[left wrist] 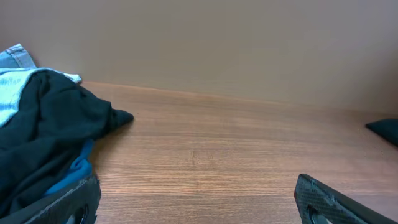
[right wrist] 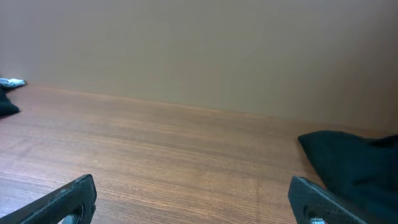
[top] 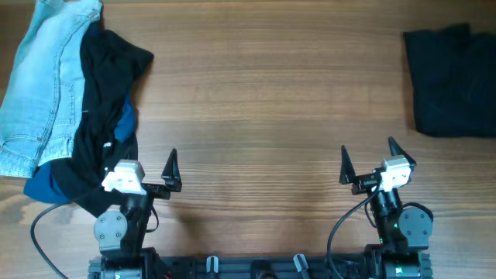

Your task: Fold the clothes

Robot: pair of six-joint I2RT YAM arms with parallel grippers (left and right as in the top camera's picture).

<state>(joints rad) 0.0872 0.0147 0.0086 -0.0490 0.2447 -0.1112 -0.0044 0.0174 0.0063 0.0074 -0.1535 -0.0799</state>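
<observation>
left gripper [top: 146,164]: jaws spread full, nothing between them, raised well above near edge of table [top: 263,93]. right gripper [top: 368,151]: same, wide apart & empty, near edge on r side.

unfolded pile at far-left corner: pale denim shorts [top: 43,85] outermost, long axis running near-to-far w/ slight tilt. black garment [top: 105,101] draped over their inner edge, royal-blue piece [top: 124,124] poking out beneath. near end of pile touching or just under l gripper's outer finger; can't tell which fm overhead. in l wrist view, black heap filling lower left, just beside that finger.

dark folded garment [top: 453,81] at far right, well apart fm pile, ahead & outward of r gripper. probably done already.

judged: nothing fm pile folded yet; step in hand = picking one piece off heap. pile ahead-left of l arm, so l nearer by far; r well apart across bare middle. likely need: drag one piece to centre, l leading, r joining there. risk: snagging black & denim together.
</observation>
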